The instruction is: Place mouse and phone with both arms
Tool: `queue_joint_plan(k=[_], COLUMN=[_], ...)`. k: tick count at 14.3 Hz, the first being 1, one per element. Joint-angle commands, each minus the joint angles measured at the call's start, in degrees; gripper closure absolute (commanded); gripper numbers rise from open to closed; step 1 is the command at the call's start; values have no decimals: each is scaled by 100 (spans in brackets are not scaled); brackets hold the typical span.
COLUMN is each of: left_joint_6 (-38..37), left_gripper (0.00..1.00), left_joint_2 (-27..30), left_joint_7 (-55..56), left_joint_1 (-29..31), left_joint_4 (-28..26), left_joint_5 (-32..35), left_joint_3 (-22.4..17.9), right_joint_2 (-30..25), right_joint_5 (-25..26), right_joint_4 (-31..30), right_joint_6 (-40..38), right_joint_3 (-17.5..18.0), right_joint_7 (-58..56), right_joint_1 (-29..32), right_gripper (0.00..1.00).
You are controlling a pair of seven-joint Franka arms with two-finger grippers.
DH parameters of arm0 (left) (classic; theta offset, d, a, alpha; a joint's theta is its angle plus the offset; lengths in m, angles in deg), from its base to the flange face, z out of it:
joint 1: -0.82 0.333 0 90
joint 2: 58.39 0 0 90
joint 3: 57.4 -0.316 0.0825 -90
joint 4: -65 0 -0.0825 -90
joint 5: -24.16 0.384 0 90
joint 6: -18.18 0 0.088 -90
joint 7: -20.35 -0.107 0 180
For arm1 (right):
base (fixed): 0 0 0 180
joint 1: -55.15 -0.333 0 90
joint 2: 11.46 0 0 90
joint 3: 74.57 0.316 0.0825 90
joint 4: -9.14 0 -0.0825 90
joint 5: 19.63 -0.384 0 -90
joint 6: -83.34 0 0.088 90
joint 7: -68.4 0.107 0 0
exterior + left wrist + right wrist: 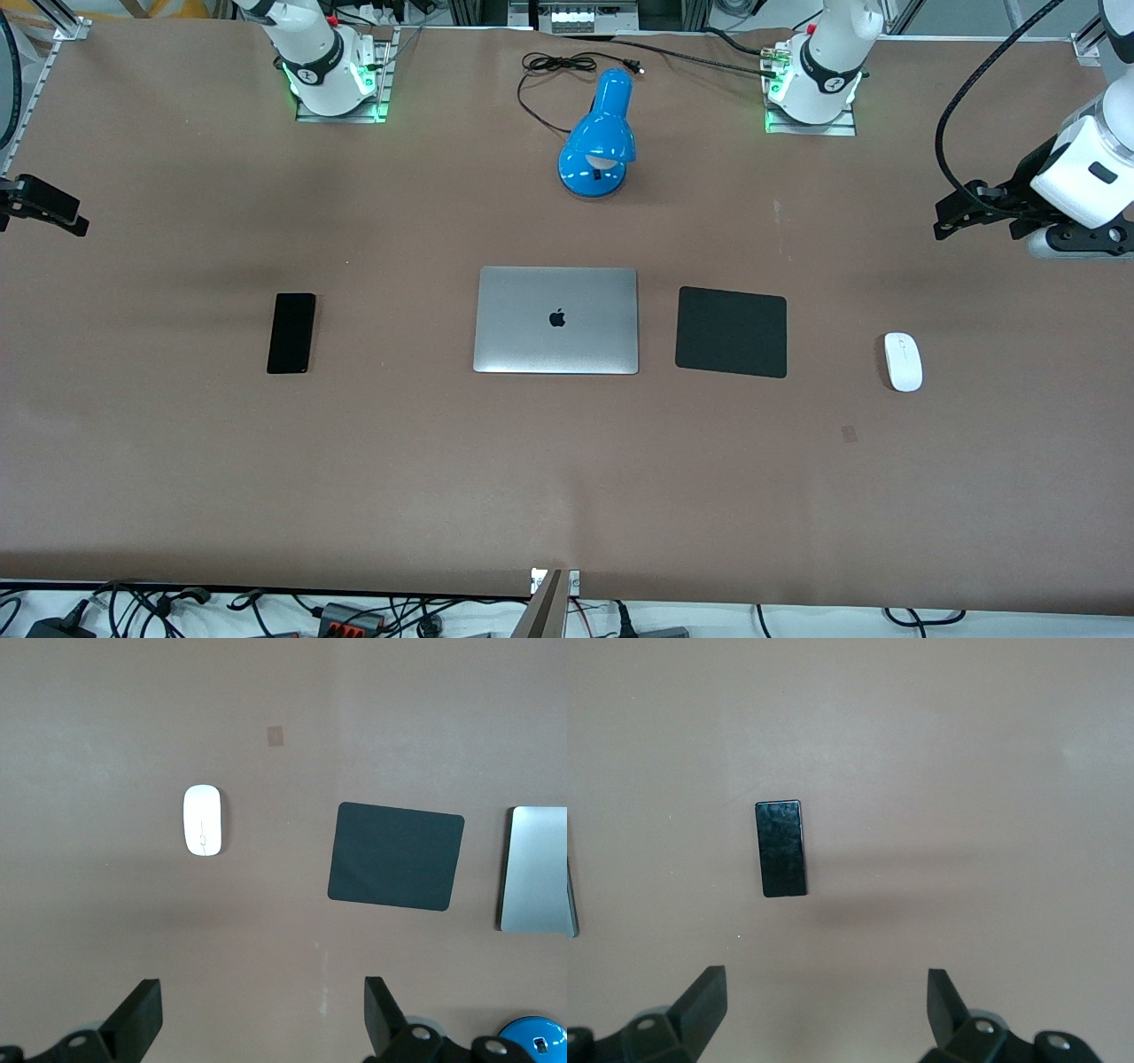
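Note:
The white mouse lies on the brown table toward the left arm's end; it also shows in the left wrist view. The black phone lies flat toward the right arm's end and shows in the right wrist view. My left gripper hangs open and empty over bare table at the left arm's end, apart from the mouse; its own view shows it open. My right gripper hangs open and empty over bare table at the right arm's end, apart from the phone, as its own view shows.
A closed silver laptop lies mid-table with a matte black pad beside it, between laptop and mouse. A blue desk lamp with a black cord stands between the arm bases. Cables lie along the table's near edge.

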Motion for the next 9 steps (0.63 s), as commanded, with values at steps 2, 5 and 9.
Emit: queue_joint_plan(k=[2,5,9], left_joint_6=[-149,-149,-175], left_gripper=[0,0,0], left_joint_2=[-68,-60,-68], left_joint_7=[-137,-137,-137], left_joint_1=[14,14,14], left_joint_4=[178,178,178], left_joint_5=[-59,-59,-59], left_joint_3=[-34,-34,-34], right_joint_2=[-82,-3,811], right_joint_5=[21,13,4], right_joint_4=[-47,-47,-56], right_joint_6=[-111,-111,-190], right_joint_3=[32,32,58], right_joint_7=[-103,-129,-86], right_joint_1=[35,27,1], right_gripper=[0,0,0])
